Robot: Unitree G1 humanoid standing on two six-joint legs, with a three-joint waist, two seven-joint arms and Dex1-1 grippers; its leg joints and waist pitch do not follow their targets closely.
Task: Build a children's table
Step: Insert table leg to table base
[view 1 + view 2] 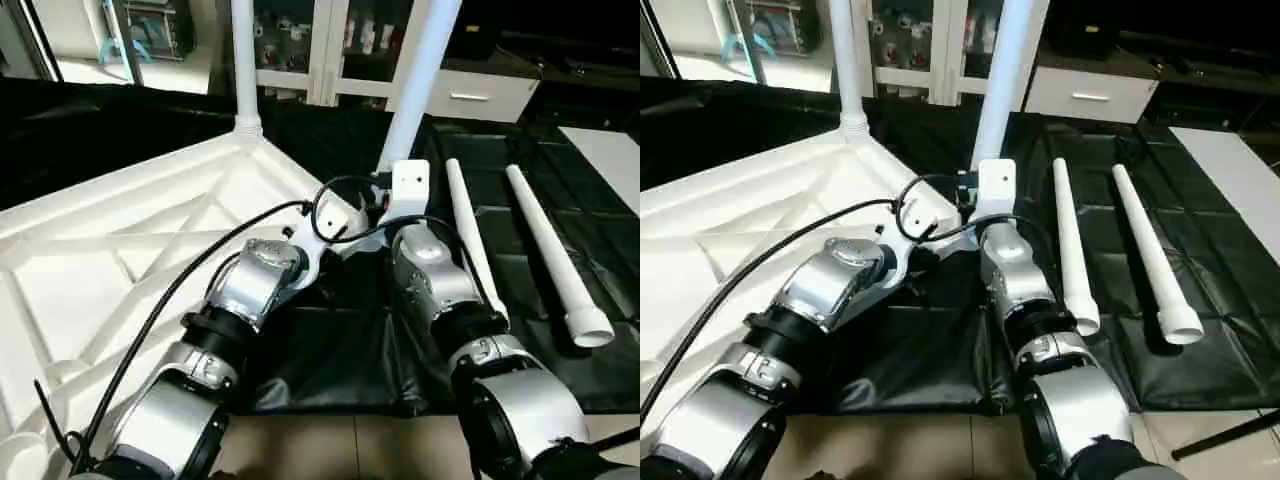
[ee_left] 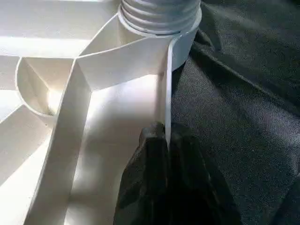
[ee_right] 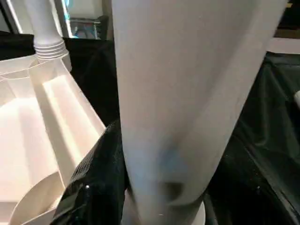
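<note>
The tabletop [image 1: 120, 260] lies upside down on the left, ribbed underside up, on a black sheet [image 1: 560, 200] covering the surface. It looks like thin moulded plastic: light, probably a little springy between the ribs, stiffest along its rim and at the round corner sockets. One leg [image 1: 243, 60] stands upright in the far corner socket. The left gripper [image 2: 164, 140] has its jaws clenched on the thin edge wall of the tabletop, just beside a socket with a threaded end seated in it [image 2: 159, 14]; that rim seems a sound place to steady the piece, though a hard pinch could flex so thin a wall. Next, near the middle, the right gripper [image 3: 140, 187] has its jaws grasping a second upright leg [image 1: 420, 70] low down, near its base at the tabletop's near corner. The leg is a smooth, hollow, tapered tube, likely light and slippery, so a low grip near the thick end should give the best purchase for turning. On the right, two more legs [image 1: 470, 240] [image 1: 555, 260] lie side by side on the sheet, apart from each other.
</note>
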